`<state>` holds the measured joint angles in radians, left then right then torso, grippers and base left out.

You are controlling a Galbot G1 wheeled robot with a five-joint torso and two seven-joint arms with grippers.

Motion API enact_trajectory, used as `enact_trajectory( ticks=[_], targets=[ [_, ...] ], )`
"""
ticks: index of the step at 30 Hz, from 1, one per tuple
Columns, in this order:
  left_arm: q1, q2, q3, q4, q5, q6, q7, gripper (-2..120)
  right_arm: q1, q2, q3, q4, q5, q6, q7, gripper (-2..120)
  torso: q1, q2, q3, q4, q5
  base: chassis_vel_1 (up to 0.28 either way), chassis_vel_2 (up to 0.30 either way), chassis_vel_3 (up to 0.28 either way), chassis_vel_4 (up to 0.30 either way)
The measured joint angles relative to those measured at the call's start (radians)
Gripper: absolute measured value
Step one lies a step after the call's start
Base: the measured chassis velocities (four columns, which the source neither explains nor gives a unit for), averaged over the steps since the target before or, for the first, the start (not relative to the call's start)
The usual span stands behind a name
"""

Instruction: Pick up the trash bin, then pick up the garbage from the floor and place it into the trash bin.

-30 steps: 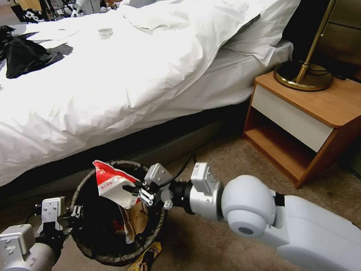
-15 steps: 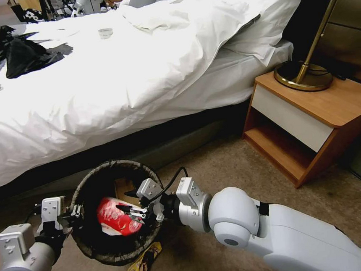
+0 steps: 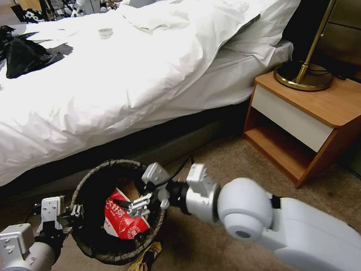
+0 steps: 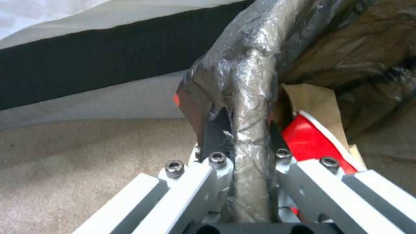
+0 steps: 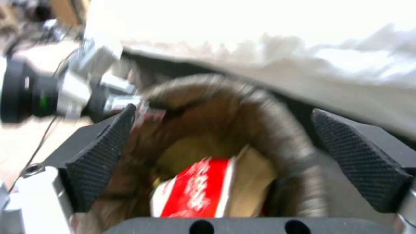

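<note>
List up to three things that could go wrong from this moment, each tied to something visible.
1. The left gripper pinches only the bin rim through its liner; the bin could slip or tilt.
2. The open right gripper sits over the red wrapper and could snag it.
3. The yellow packet beside the bin could be missed.

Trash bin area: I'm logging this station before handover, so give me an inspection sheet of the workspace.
Surface: tan carpet floor beside the bed.
Job's things: trash bin holds a red-and-white wrapper and a tan paper bag; yellow snack packet lies on the carpet by the bin.
Clutter: black bags on the bed.
Grippers: left gripper is clamped on the bin rim; right gripper is open over the bin's mouth, holding nothing.
Cables: a black cable loops at the right wrist.
Surroundings: white bed, wooden nightstand, brass lamp.
</note>
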<state>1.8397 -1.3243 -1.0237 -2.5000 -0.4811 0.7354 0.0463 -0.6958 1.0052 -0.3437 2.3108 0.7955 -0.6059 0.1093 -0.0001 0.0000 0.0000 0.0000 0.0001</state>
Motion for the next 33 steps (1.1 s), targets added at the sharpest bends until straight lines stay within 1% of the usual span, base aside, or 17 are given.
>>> enact_trajectory(
  ticks=[4, 5, 8, 9, 11, 12, 14, 20, 21, 23, 24, 25, 27, 28, 31, 32, 33],
  targets=[
    [0.001, -0.001, -0.002, 0.000, 0.000, 0.000, 0.000, 1, -0.080, -0.049, 0.104, 0.060, -0.018, 0.079, 0.032, 100, 0.000, 0.000, 0.000, -0.0001, 0.0000, 0.000, 0.000, 0.000, 0.000],
    [0.001, -0.001, -0.002, 0.000, 0.000, 0.000, 0.000, 1, -0.080, -0.049, 0.104, 0.060, -0.018, 0.079, 0.032, 100, 0.000, 0.000, 0.000, -0.0001, 0.0000, 0.000, 0.000, 0.000, 0.000],
    [0.003, -0.006, -0.010, 0.000, -0.001, 0.000, 0.000, 1, -0.181, -0.079, 0.231, 0.085, -0.078, 0.162, 0.026, 100, 0.000, 0.000, 0.000, -0.0003, 0.0001, 0.000, 0.000, 0.000, 0.000],
    [0.003, -0.006, -0.010, 0.000, -0.001, 0.000, 0.000, 1, -0.181, -0.079, 0.231, 0.085, -0.078, 0.162, 0.026, 100, 0.000, 0.000, 0.000, -0.0003, 0.0001, 0.000, 0.000, 0.000, 0.000],
    [0.002, -0.008, -0.015, 0.000, -0.001, 0.000, -0.001, 1, -0.224, -0.086, 0.318, 0.093, -0.089, 0.198, 0.025, 100, 0.000, 0.000, 0.000, 0.0001, 0.0001, 0.000, 0.000, 0.000, 0.000],
    [0.002, -0.008, -0.015, 0.000, -0.001, 0.000, -0.001, 1, -0.224, -0.086, 0.318, 0.093, -0.089, 0.198, 0.025, 100, 0.000, 0.000, 0.000, 0.0001, 0.0001, 0.000, 0.000, 0.000, 0.000],
    [0.000, -0.010, -0.015, 0.000, -0.003, 0.000, -0.004, 1, -0.276, -0.089, 0.419, 0.104, -0.091, 0.226, 0.025, 100, 0.000, 0.000, 0.000, 0.0001, 0.0000, 0.000, 0.000, 0.000, 0.000],
    [0.000, -0.014, -0.013, 0.000, -0.003, 0.000, -0.006, 1, -0.360, -0.090, 0.528, 0.118, -0.117, 0.249, 0.022, 100, 0.000, 0.000, 0.000, -0.0001, 0.0000, 0.000, 0.000, 0.000, 0.000],
    [0.000, -0.014, -0.014, 0.000, -0.004, 0.000, -0.006, 1, -0.410, -0.088, 0.575, 0.123, -0.143, 0.263, 0.015, 100, 0.000, 0.000, 0.000, 0.0003, 0.0000, 0.000, 0.000, 0.000, 0.000],
    [0.001, -0.014, -0.015, 0.000, -0.006, 0.000, -0.006, 1, -0.567, -0.065, 0.688, 0.126, -0.243, 0.317, -0.018, 100, 0.000, 0.000, 0.000, 0.0000, 0.0000, 0.000, 0.000, 0.000, 0.000],
    [0.001, -0.014, -0.015, 0.000, -0.006, 0.000, -0.006, 1, -0.567, -0.065, 0.688, 0.126, -0.243, 0.317, -0.018, 100, 0.000, 0.000, 0.000, 0.0000, 0.0000, 0.000, 0.000, 0.000, 0.000],
    [0.001, -0.015, -0.016, 0.000, -0.007, 0.000, -0.006, 1, -0.639, -0.047, 0.730, 0.126, -0.285, 0.340, -0.034, 100, 0.000, 0.000, 0.000, -0.0003, 0.0001, 0.000, 0.000, 0.000, 0.000],
    [0.002, -0.015, -0.017, 0.000, -0.008, 0.000, -0.006, 1, -0.799, 0.022, 0.798, 0.126, -0.411, 0.408, -0.059, 100, 0.000, 0.000, 0.000, -0.0001, -0.0001, 0.000, 0.000, 0.000, 0.000],
    [0.002, -0.015, -0.017, 0.000, -0.008, 0.000, -0.006, 1, -0.799, 0.022, 0.798, 0.126, -0.411, 0.408, -0.059, 100, 0.000, 0.000, 0.000, -0.0001, -0.0001, 0.000, 0.000, 0.000, 0.000],
    [0.002, -0.016, -0.017, 0.000, -0.008, 0.000, -0.004, 1, -0.904, 0.104, 0.820, 0.123, -0.530, 0.457, -0.066, 100, 0.000, 0.000, 0.000, -0.0001, -0.0002, 0.000, 0.000, 0.000, 0.000],
    [0.002, -0.016, -0.017, 0.000, -0.008, 0.000, -0.004, 1, -0.904, 0.104, 0.820, 0.123, -0.530, 0.457, -0.066, 100, 0.000, 0.000, 0.000, -0.0001, -0.0002, 0.000, 0.000, 0.000, 0.000],
    [0.002, -0.017, -0.017, 0.000, -0.008, 0.000, -0.003, 1, -0.931, 0.132, 0.820, 0.119, -0.563, 0.474, -0.066, 100, 0.000, 0.000, 0.000, -0.0003, 0.0000, 0.000, 0.000, 0.000, 0.000]
  ],
)
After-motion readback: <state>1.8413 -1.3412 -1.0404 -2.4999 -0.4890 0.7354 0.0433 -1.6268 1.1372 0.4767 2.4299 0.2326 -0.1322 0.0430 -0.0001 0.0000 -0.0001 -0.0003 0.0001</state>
